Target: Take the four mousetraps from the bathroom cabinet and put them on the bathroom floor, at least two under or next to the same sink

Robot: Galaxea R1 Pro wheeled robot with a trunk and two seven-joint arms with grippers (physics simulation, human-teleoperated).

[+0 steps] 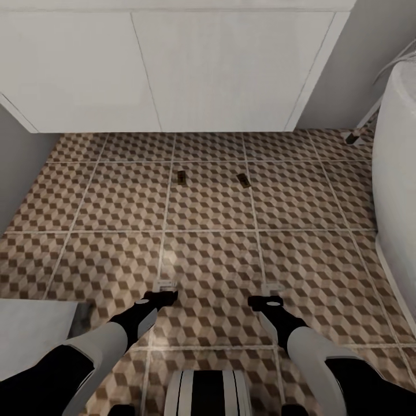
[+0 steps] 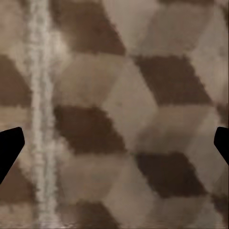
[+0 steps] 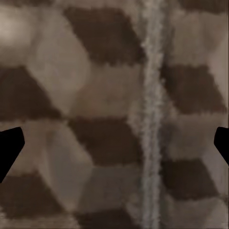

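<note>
On the bathroom floor [image 1: 115, 196], two blurry mousetraps [image 1: 181, 177] [image 1: 243, 180], details seemingly indistinct.

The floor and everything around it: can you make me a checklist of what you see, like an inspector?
Surface: floor with cube-pattern tiles and pale grout lines.
Job's things: two mousetraps lie flat on the floor, left mousetrap and right mousetrap, apart from each other, in front of the white sink.
Clutter: nothing seen.
Grippers: left gripper and right gripper both point down at the floor, fingers apart, nothing between them.
Cables: nothing seen.
Surroundings: white bathtub at the right, grey wall at the left, a white surface at the lower left.
</note>
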